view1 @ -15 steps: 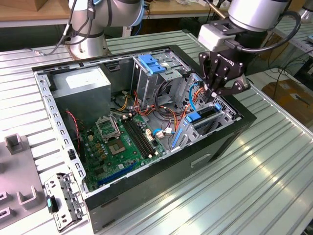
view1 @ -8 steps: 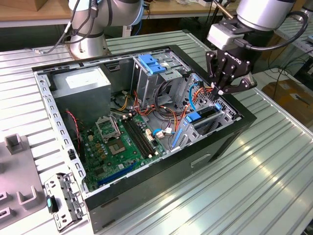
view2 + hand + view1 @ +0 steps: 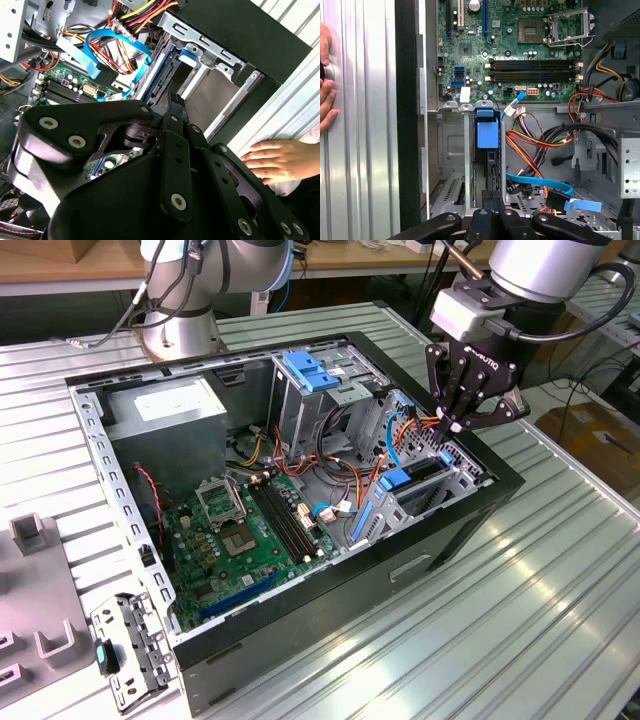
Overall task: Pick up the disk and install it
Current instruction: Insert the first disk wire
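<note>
Disk (image 3: 405,480) on edge in the drive bay (image 3: 468,472)
Its long axis runs 8-to-2 o'clock in the exterior view; fingers (image 3: 456,405), pressed together, hang at its 1 o'clock.

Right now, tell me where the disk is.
The disk stands on edge in the drive bay at the exterior view's right, just below the gripper.

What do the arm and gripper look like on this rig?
The arm is made of smooth silver-grey tube sections, with a pale grey box at the wrist and a black cable looping off it. The gripper is matte black with linked bar fingers, silver screw heads and small white lettering.
</note>
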`<state>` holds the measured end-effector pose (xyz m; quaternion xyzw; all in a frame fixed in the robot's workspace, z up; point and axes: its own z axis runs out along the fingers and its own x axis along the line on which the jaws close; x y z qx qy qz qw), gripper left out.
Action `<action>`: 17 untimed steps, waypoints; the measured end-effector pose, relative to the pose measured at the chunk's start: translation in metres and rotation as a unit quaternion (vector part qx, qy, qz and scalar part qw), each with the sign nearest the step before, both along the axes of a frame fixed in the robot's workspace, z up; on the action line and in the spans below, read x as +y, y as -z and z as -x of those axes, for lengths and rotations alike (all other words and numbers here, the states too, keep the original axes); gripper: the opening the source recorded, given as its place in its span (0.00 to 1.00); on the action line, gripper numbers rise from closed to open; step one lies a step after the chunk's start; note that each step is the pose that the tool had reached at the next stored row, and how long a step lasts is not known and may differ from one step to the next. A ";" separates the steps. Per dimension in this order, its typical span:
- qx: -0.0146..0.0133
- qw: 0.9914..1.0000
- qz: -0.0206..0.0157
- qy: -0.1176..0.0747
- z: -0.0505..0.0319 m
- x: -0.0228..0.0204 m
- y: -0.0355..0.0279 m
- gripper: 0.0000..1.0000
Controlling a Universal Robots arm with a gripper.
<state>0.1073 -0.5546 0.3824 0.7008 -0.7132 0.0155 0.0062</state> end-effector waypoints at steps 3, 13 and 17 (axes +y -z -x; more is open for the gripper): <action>0.000 1.000 0.000 0.000 -0.0001 0.0000 0.0000 0.11; 0.000 1.000 0.000 -0.030 -0.0003 0.0000 -0.0018 0.11; 0.000 0.999 0.000 -0.033 -0.0012 0.0001 -0.0054 0.11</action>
